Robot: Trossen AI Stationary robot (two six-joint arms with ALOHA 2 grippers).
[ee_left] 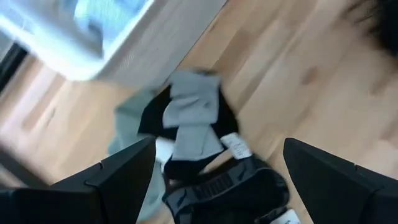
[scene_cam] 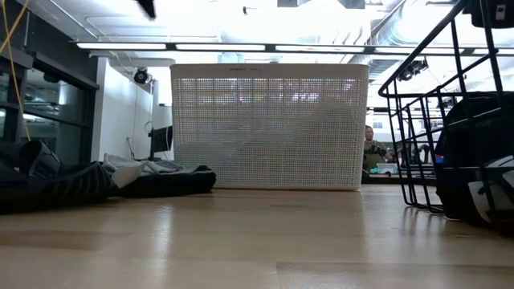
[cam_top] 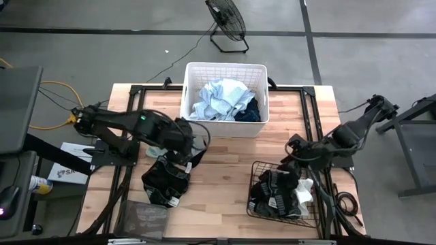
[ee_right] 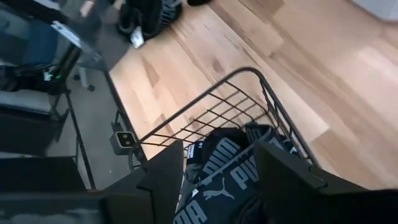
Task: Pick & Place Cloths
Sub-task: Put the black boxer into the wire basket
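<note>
A heap of black, grey and sage green cloths (cam_top: 165,182) lies on the wooden table at the left (ee_left: 193,124). My left gripper (ee_left: 217,174) hangs open above it, touching nothing (cam_top: 184,160). Black cloths with white lettering (ee_right: 214,146) and a white one (cam_top: 304,190) lie in the black wire basket (cam_top: 253,204) at the right. My right gripper (ee_right: 217,180) stands open above that basket's far part (cam_top: 291,163), with the cloths below its fingers. Light blue and dark navy cloths (cam_top: 221,99) fill the white laundry basket (cam_top: 225,120) at the table's far middle.
A grey translucent sheet (cam_top: 146,219) lies at the table's near left corner. Black frame rails (cam_top: 310,109) run along the table's sides. A fan (cam_top: 228,24) stands on the floor beyond. In the low view a person (scene_cam: 371,148) shows far behind the white basket (scene_cam: 269,128).
</note>
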